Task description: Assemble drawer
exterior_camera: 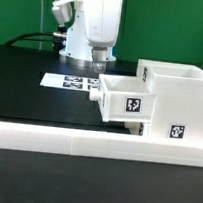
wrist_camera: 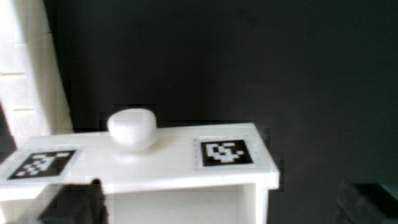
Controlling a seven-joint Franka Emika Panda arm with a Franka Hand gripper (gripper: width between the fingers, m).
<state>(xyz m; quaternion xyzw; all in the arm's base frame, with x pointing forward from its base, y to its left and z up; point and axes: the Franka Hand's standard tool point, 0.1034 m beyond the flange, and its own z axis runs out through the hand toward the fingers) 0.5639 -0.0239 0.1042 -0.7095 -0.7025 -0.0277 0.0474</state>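
The drawer's large white cube housing (exterior_camera: pixel 176 97) stands at the exterior view's right, with a tag on its front. One open-top tray (exterior_camera: pixel 125 98) sticks out of it toward the exterior view's left, with a tag on its side. My gripper (exterior_camera: pixel 98 65) hangs just above the tray's outer end. In the wrist view the tray's front face (wrist_camera: pixel 169 165) shows its round knob (wrist_camera: pixel 130 128) and two tags. My gripper (wrist_camera: pixel 217 214) is open, with one dark finger (wrist_camera: pixel 71 205) beside the tray and the other faint and well apart from it. The second tray shows partly below the open one.
The marker board (exterior_camera: pixel 71 83) lies flat on the black table behind the tray. A long low white rail (exterior_camera: pixel 86 140) runs along the front edge and also shows in the wrist view (wrist_camera: pixel 18 80). A green wall stands behind.
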